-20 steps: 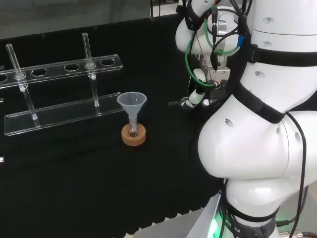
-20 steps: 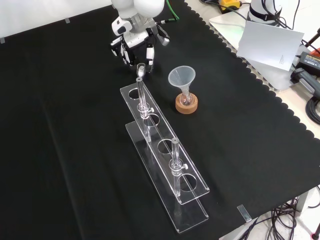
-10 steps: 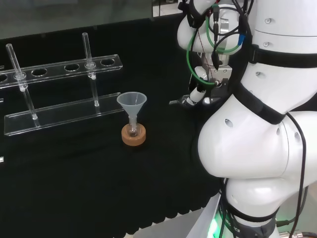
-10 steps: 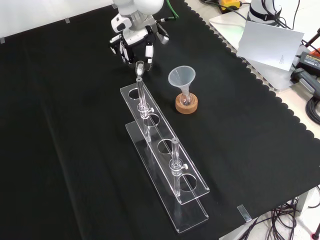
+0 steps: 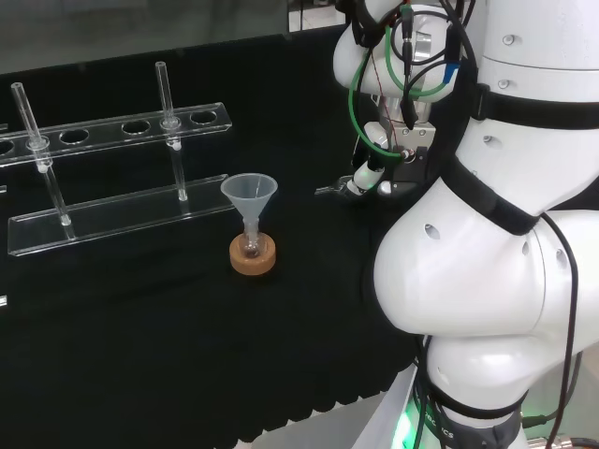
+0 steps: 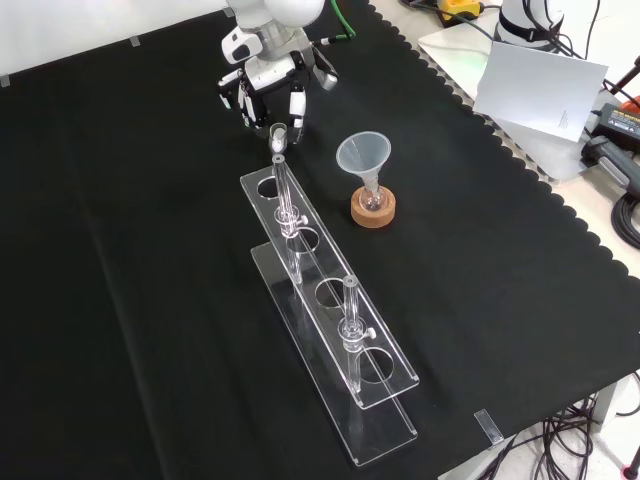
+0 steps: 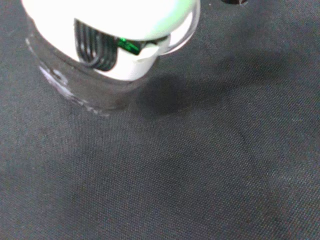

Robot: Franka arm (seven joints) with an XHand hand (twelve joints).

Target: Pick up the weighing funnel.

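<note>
Black cloth covers the tabletop (image 6: 130,250), with a scalloped edge at the front view's right. There is wide open cloth left of the clear test tube rack (image 6: 330,320) and below the funnel. The hand (image 6: 268,85) is at the top of the front view, by the rack's far end, fingers curled down round the weighing funnel (image 6: 278,134), which is held off the cloth. In the head view its stem pokes left from the hand. Two test tubes (image 6: 285,190) stand in the rack. The funnel (image 6: 363,155) stands mouth up, stem in a small flask (image 6: 372,200) on a cork ring (image 6: 374,214), right of the rack, apart from the hand. Flask contents: cannot tell.
</note>
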